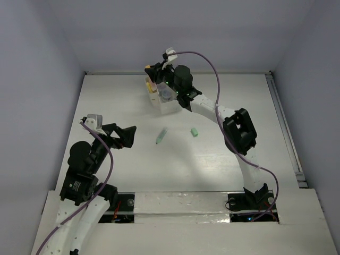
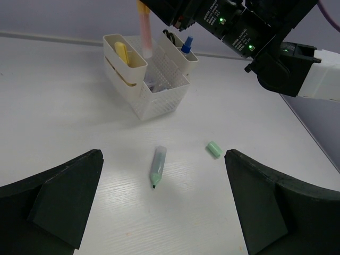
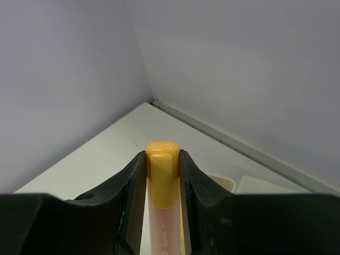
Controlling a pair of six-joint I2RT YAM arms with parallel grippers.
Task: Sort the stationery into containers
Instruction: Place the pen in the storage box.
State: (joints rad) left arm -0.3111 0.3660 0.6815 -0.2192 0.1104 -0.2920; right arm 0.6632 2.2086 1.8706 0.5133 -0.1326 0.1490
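Right gripper (image 3: pixel 162 178) was clamped on an orange-capped pen (image 3: pixel 162 180), one finger pressed against each side of the cap and the pale pink barrel running down between them. In the left wrist view the pen (image 2: pixel 144 32) hung upright over the cream-white desk organizer (image 2: pixel 159 101) at the far side of the table (image 2: pixel 64 106). Its lower end stood level with the rim of a tall compartment. Whether the tip had entered that compartment could not be determined.

Left gripper (image 2: pixel 164 204) was spread wide and held nothing. It hovered above the table on the near left, well apart from the organizer, and both fingers (image 2: pixel 53 207) were clear of any object.

Contents noted in the organizer: a yellow item (image 2: pixel 121 53) in the tall left compartment and a blue-capped bottle (image 2: pixel 186 45) in the tall right compartment. The mesh-walled front section held something dark that could not be identified.

Loose on the table were a light green marker (image 2: pixel 157 166), lying flat, and a green block (image 2: pixel 214 149) near it to the right. The two did not touch, and both lay to the right of the left gripper.
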